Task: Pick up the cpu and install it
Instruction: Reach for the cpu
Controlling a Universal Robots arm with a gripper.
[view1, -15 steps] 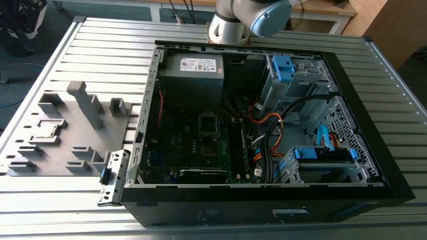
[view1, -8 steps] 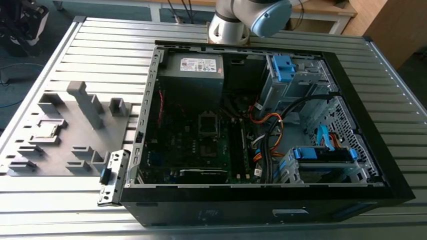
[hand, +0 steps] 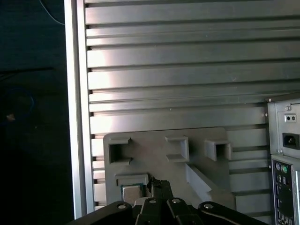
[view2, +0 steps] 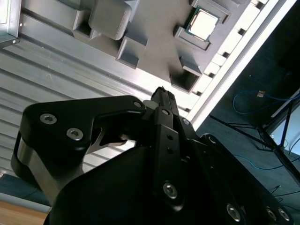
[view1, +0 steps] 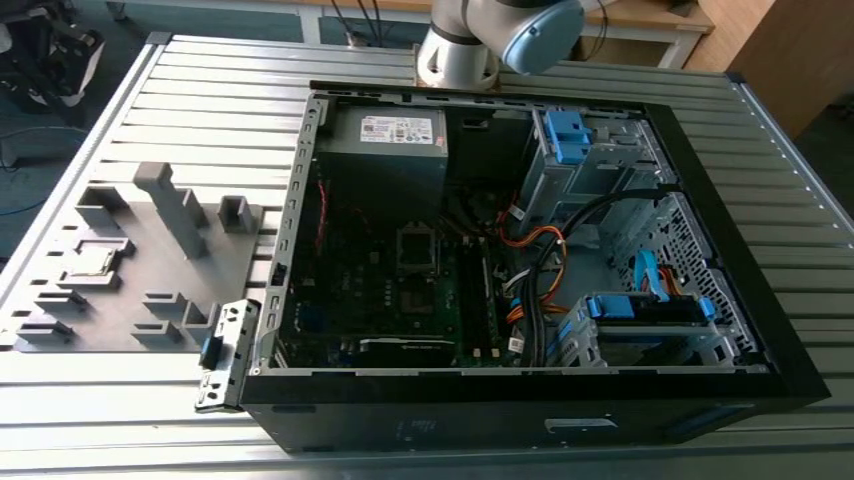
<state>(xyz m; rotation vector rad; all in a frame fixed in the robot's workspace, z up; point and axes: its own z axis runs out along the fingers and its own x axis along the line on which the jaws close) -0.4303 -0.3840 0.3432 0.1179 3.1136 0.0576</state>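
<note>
In the exterior view the cpu [view1: 96, 262] lies flat in a square recess of the grey tray [view1: 240, 270] on the slatted counter [view1: 227, 90]. The open computer case [view1: 534, 420] stands just beside the tray. In the second wrist view the pincer [view2: 161, 92] points toward the tray, its tips together and empty, apart from the cpu [view2: 203, 24]. In the first wrist view the pincer [hand: 159, 183] shows near the cpu [hand: 131, 192] in its tray recess.

Slotted aluminium table [view1: 200, 70] — ribbed surface, pale metal. Resting directly on it: a grey fixture plate [view1: 127, 300] toward the exterior view's left, and just beside it a black computer case [view1: 400, 410] — lying flat, interior exposed.
</note>
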